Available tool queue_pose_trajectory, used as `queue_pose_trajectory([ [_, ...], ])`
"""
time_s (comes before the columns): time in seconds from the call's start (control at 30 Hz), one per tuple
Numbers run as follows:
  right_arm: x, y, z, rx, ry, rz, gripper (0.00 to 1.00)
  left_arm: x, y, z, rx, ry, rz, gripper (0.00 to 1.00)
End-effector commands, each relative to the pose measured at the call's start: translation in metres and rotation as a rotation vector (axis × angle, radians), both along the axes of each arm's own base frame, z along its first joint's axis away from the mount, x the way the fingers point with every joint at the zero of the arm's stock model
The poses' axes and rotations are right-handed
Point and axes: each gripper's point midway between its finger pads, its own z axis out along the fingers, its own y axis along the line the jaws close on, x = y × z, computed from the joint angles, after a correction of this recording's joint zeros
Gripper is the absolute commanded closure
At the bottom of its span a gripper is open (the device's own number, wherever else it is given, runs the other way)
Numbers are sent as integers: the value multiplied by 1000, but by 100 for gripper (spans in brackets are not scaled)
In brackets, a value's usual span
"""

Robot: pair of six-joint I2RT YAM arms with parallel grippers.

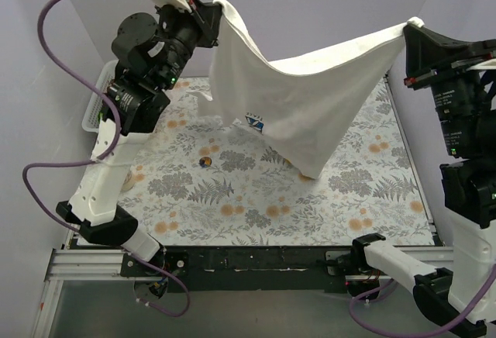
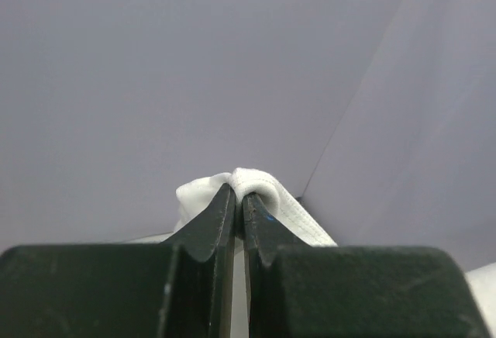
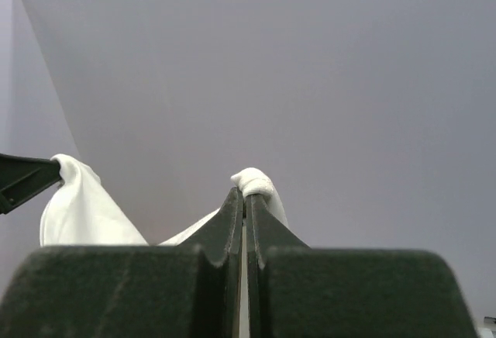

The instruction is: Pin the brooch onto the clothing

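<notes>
The clothing, a white T-shirt, hangs stretched in the air between my two grippers, sagging in the middle, with its blue-and-white print near the lower fold. My left gripper is shut on the shirt's upper left edge; in the left wrist view the hem bunches over the fingertips. My right gripper is shut on the upper right edge, a white fold poking above its tips. The brooch, a tiny dark round button, lies on the floral mat below the shirt's left part.
A floral-patterned mat covers the table. A white basket stands at the left edge behind the left arm. Purple-grey walls enclose the back and sides. The shirt's lowest fold touches the mat at centre right.
</notes>
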Motion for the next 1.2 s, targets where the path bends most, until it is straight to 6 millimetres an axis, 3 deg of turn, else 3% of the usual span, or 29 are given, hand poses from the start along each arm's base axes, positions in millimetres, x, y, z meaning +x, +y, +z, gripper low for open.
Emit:
queue_pose_trajectory([
  [0.0,-38,-19,40,59,-146,-30,99,-45,36,43,-10,-105,10,100],
  [0.13,-60,-20,49,69,-183,5,99,-63,58,56,-24,-138,47,100],
  [0.3,-61,-19,50,68,-190,9,99,-71,67,65,-33,-162,65,100],
  [0.4,-46,-20,45,63,-166,-23,99,-66,66,66,-21,-167,78,100],
  [0.63,29,-13,19,19,-38,-124,99,-24,53,55,34,-149,163,100],
  [0.83,65,-11,26,1,-23,-178,99,0,48,55,62,-175,228,100],
  [1.0,69,-15,46,13,-51,-211,99,6,46,65,48,-210,247,100],
  [1.1,55,-23,60,35,-89,-226,99,-15,64,92,-8,-274,264,100],
  [1.17,49,-25,63,46,-108,-227,99,-18,66,92,-8,-281,265,100],
])
